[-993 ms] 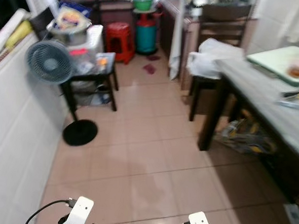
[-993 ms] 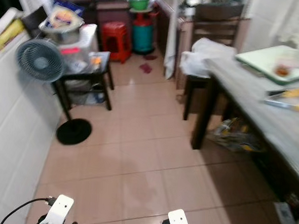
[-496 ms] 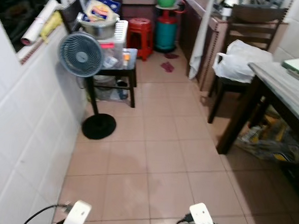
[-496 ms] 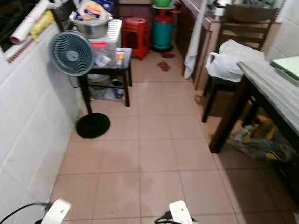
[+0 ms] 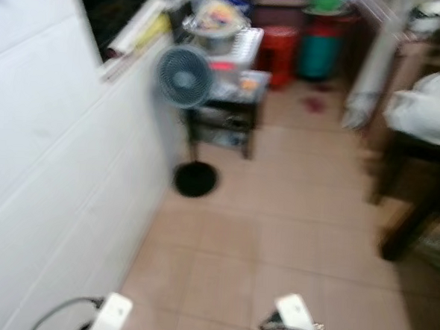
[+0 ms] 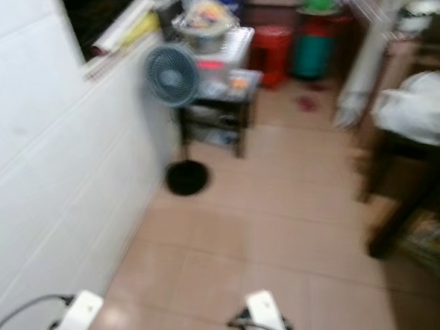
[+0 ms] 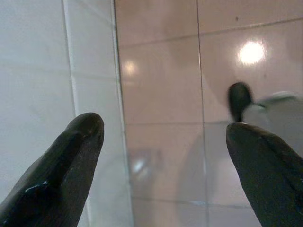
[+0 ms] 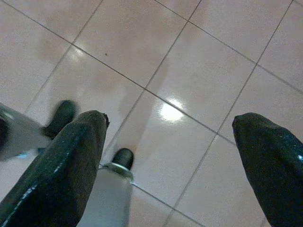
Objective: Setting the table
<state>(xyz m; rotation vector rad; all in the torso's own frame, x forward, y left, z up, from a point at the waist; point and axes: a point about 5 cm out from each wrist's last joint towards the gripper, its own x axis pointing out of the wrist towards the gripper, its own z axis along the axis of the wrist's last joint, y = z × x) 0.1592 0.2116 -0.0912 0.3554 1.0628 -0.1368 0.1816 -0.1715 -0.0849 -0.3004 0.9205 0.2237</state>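
- Fingers of the left gripper (image 7: 161, 165) and right gripper (image 8: 170, 161) are spread wide, empty, hanging over the tiled floor (image 5: 292, 214).
- Nothing is carried; table setting looks unstarted, tableware not discernible.
- Standing fan (image 5: 184, 77), cluttered side table (image 5: 232, 91), white wall (image 5: 49, 147) left; dark bench leg (image 5: 403, 232), white bag (image 5: 433, 107) right.

My left gripper (image 7: 163, 142) has two glossy black, rounded, tapering fingers; my right gripper (image 8: 173, 142) looks the same. Each forearm ends in a white block with thin black cables looping off.
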